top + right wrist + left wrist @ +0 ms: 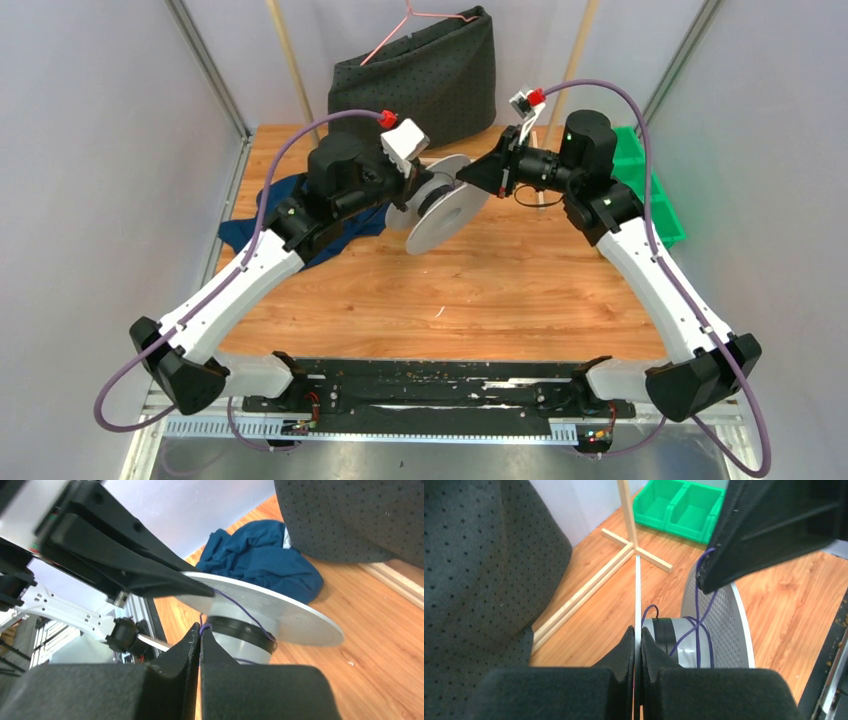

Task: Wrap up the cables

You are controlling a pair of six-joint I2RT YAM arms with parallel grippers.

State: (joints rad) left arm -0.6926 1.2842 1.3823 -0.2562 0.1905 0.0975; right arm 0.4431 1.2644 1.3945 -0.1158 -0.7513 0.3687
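The grey-white spool (445, 215) hangs above the table's middle between both grippers. My left gripper (638, 630) is shut on the thin edge of one spool flange (638, 590), with the hub (684, 642) and the far flange (731, 625) to its right. The cable (696, 625), a very thin dark purple wire, crosses the hub in a few loose turns. My right gripper (200, 630) is shut on the cable (204, 628) just beside the hub (235, 645), under the flange (280, 610). A dark cable loop (527, 201) hangs under the right wrist.
A dark dotted bag (420, 75) with a pink hanger (400, 30) stands at the back. A blue cloth (250, 225) lies under the left arm. Green bins (640, 180) sit at the right edge. Wooden frame sticks (624, 550) lie on the table.
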